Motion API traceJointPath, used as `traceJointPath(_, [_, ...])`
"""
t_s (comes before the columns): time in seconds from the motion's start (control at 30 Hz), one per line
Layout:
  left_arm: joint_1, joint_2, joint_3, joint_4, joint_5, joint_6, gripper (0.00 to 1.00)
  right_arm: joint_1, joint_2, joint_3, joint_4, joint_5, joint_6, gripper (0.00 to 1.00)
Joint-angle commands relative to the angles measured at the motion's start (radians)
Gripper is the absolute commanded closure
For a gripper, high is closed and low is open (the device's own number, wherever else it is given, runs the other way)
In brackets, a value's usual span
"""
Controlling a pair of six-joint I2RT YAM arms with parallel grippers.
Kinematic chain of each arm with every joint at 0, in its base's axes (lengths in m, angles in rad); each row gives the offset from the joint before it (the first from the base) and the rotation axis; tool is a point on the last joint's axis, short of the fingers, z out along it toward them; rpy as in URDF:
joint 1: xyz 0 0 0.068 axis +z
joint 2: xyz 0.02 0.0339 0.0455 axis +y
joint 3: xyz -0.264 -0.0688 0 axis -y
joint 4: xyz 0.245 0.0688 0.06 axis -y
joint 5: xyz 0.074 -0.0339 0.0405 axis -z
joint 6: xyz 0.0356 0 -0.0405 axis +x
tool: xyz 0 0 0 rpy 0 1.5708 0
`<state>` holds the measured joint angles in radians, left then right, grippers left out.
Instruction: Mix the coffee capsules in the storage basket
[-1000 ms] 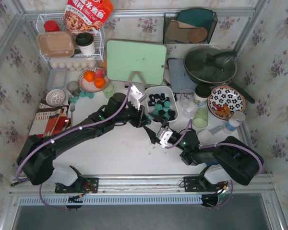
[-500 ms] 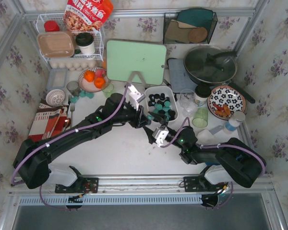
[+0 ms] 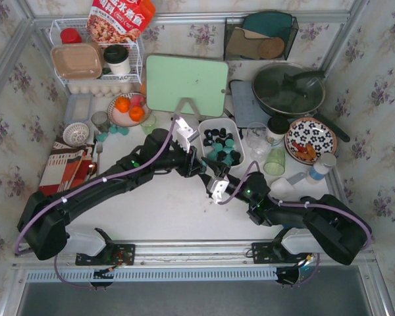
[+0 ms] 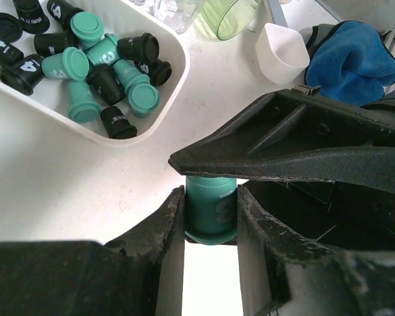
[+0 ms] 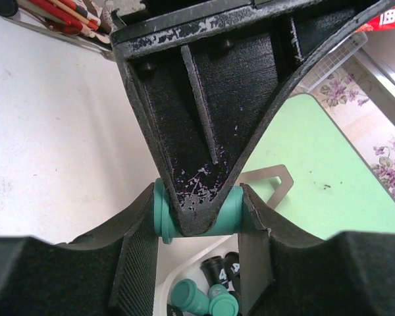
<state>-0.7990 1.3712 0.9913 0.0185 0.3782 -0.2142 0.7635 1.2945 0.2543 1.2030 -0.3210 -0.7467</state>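
Observation:
The white storage basket [image 3: 203, 129] holds several black and teal coffee capsules [image 3: 222, 146], black ones at the far end and teal ones nearer. My left gripper [image 3: 201, 167] and right gripper [image 3: 216, 182] meet just in front of the basket's near left corner. In the left wrist view the left gripper [image 4: 210, 197] is shut on the sides of a teal capsule [image 4: 210, 210], with a right finger lying across above it. In the right wrist view the right gripper [image 5: 197, 197] is shut on the same teal capsule [image 5: 162, 210] at its two ends. The basket [image 4: 178, 72] lies behind.
A green cutting board [image 3: 186, 84] stands behind the basket. A clear glass [image 3: 255, 137], a green cup [image 3: 274, 161] and a white scoop [image 3: 281, 189] sit to its right. A plate of oranges [image 3: 128, 108] and loose teal capsules [image 3: 112, 133] are at the left.
My right gripper has closed on the teal capsule, and has hardly moved. The left arm has hardly moved.

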Motion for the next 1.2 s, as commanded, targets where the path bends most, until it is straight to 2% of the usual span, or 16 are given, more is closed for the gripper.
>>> traceJointPath(0.0, [0.0,-0.022,0.007,0.014,-0.038,-0.011,0.59,0.001,-0.007,0.009,-0.034,0.008,-0.025,0.68])
traceJointPath(0.07, [0.0,-0.036,0.003,0.009,-0.069,-0.016,0.48,0.0,-0.006,0.013,-0.041,0.022,-0.025,0.71])
traceJointPath(0.17, [0.001,-0.07,-0.008,-0.012,-0.133,-0.016,0.39,0.0,0.006,0.021,-0.05,0.064,-0.025,0.73])
traceJointPath(0.33, [0.005,-0.132,-0.016,-0.12,-0.392,-0.007,0.27,-0.01,0.062,0.064,-0.088,0.187,0.024,0.74])
traceJointPath(0.43, [0.023,-0.133,-0.005,-0.219,-0.588,-0.006,0.23,-0.042,0.101,0.101,-0.106,0.276,0.153,0.73])
traceJointPath(0.57, [0.092,-0.11,-0.009,-0.291,-0.752,-0.01,0.16,-0.109,0.135,0.174,-0.212,0.336,0.363,0.72])
traceJointPath(0.67, [0.211,-0.089,-0.024,-0.291,-0.737,-0.034,0.14,-0.162,0.171,0.23,-0.281,0.33,0.491,0.67])
traceJointPath(0.77, [0.345,-0.047,-0.023,-0.274,-0.671,-0.067,0.14,-0.209,0.232,0.301,-0.368,0.355,0.612,0.58])
traceJointPath(0.87, [0.446,0.027,0.007,-0.272,-0.672,-0.078,0.14,-0.258,0.291,0.364,-0.451,0.354,0.692,0.48])
traceJointPath(1.0, [0.566,0.212,0.117,-0.312,-0.679,-0.06,0.14,-0.262,0.31,0.38,-0.47,0.35,0.7,0.33])
traceJointPath(1.17, [0.702,0.465,0.32,-0.428,-0.639,-0.022,0.14,-0.262,0.284,0.355,-0.465,0.328,0.669,0.21])
